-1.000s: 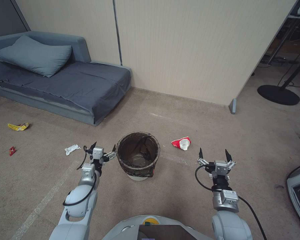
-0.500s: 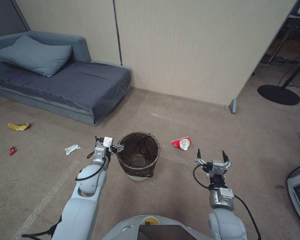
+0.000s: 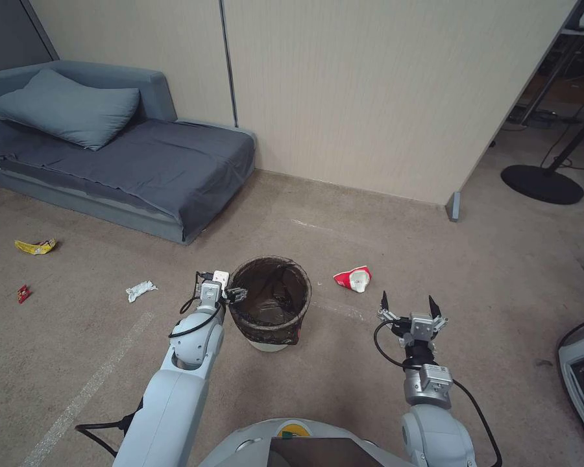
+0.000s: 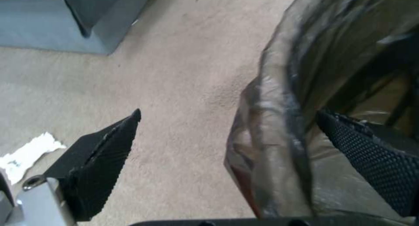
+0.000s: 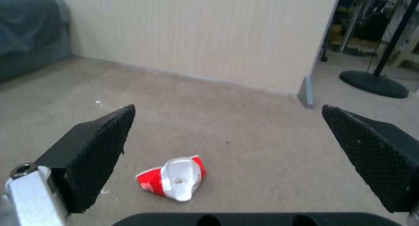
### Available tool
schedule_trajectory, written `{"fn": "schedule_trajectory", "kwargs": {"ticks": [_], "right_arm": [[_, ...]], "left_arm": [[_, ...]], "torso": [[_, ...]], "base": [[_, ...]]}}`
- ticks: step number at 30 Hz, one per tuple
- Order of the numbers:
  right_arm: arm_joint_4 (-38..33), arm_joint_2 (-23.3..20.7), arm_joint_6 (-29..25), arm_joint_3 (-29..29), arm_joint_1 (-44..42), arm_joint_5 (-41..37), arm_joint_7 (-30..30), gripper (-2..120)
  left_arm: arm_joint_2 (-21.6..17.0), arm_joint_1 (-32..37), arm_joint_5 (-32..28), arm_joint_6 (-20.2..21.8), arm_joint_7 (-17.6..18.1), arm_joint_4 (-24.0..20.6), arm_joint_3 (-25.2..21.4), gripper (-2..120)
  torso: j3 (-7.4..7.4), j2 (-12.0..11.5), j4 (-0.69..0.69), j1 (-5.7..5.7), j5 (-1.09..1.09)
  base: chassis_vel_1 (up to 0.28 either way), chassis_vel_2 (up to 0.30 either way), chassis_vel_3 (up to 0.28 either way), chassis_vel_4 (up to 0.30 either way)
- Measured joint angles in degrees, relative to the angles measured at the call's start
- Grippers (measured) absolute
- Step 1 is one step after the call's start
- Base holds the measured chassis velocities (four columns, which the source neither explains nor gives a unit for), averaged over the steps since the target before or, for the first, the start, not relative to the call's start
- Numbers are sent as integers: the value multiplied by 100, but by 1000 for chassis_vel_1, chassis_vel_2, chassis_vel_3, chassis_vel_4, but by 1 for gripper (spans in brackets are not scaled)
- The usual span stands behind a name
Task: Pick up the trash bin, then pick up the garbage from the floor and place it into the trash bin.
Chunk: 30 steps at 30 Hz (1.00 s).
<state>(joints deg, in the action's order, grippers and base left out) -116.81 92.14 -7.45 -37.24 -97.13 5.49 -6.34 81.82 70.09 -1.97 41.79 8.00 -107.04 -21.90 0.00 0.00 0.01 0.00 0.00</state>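
From my head camera the left gripper sits at the trash bin's rim, too small for me to tell whether it touches. In my left wrist camera the bin runs off the frame, and one finger is over its opening. The red scrap is too small to identify. The grey sofa is cut by the edge.
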Motion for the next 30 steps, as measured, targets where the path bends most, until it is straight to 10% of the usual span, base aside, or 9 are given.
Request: {"fn": "schedule_trajectory", "kwargs": {"ticks": [23, 30], "right_arm": [[112, 0, -110, 0, 48, -97, 6, 100], [116, 0, -145, 10, 49, -97, 16, 100]], "left_arm": [[124, -213, 15, 36, 122, 558, 117, 99], [136, -176, 27, 21, 119, 537, 143, 77]], "torso": [[-1, 1, 1, 0, 4], [-1, 1, 1, 0, 3]], "base": [[0, 0, 0, 0], [0, 0, 0, 0]]}}
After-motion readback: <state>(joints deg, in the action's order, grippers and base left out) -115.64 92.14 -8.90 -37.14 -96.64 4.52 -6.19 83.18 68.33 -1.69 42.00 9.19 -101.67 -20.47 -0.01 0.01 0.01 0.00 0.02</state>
